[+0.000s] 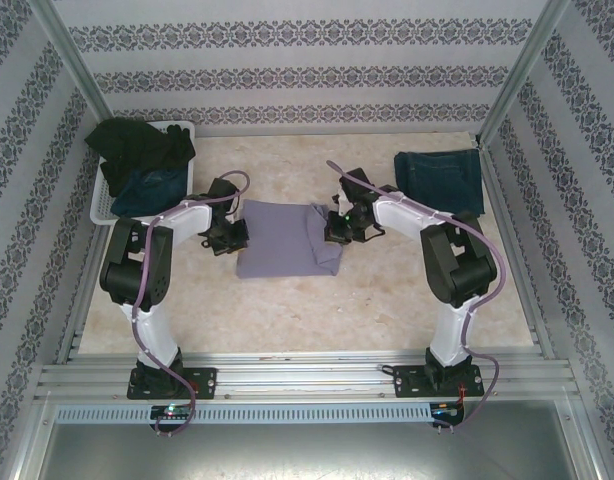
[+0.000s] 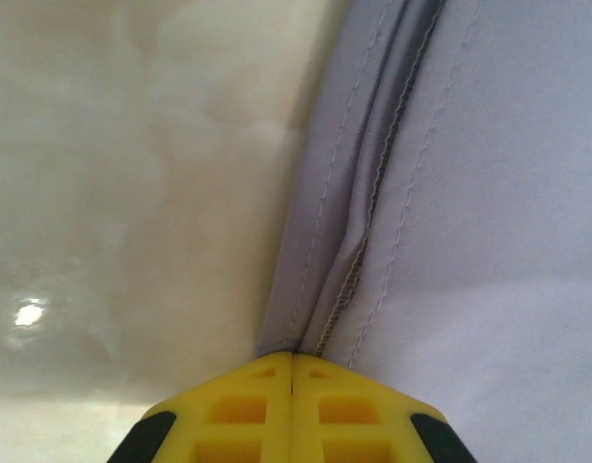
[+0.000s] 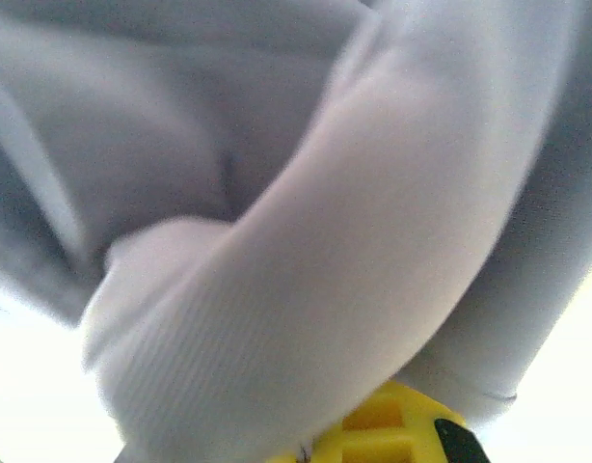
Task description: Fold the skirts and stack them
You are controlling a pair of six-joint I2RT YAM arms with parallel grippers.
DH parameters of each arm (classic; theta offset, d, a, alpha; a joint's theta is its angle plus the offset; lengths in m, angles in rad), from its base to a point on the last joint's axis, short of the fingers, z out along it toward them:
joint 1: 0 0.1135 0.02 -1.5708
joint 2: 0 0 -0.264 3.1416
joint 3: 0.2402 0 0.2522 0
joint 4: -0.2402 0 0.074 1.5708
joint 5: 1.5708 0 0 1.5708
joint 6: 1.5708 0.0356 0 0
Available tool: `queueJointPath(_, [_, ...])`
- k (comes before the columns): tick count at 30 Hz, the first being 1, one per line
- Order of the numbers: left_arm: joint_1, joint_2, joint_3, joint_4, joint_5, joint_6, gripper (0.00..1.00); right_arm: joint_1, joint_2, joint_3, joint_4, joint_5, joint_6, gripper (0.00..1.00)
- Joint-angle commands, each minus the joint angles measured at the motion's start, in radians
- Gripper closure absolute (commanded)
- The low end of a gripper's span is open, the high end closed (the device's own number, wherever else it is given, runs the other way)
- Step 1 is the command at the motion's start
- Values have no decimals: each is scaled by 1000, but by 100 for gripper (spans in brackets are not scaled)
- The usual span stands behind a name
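Mid-frame, the lavender skirt [image 1: 282, 240] stretches left-right between left claw [image 1: 237, 238], clamped on its hem, and right claw [image 1: 337, 235], grip hidden under cloth.

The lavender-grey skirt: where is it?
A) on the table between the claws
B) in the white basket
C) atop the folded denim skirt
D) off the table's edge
A: the lavender-grey skirt lies on the table, left claw at its left edge, right claw at its right.
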Motion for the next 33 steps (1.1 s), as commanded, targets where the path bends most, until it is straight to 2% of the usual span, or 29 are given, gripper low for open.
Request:
queueJointPath(1, [-4,25,-66,35,66,-5,97,54,-70,92,-18,-41,49,100])
queueJointPath(6, [-4,31,-126,100,112,-34,98,147,-11,185,2,-49,145,100])
queueJointPath(11, [-3,44,-137,121,130,-29,98,225,89,310,-62,-12,138,100])
queueJointPath(17, [12,24,-131,94,123,-22,98,266,168,390,-90,-2,156,100])
queueJointPath(25, [32,1,-130,80,126,-31,97,311,245,409,18,47,275,100])
queueJointPath(29, [39,-45,-94,-12,50,-35,74,317,280,426,6,104,294,97])
queueJointPath(33, [45,-110,-61,-102,-54,-42,65,325,280,443,40,70,293,74])
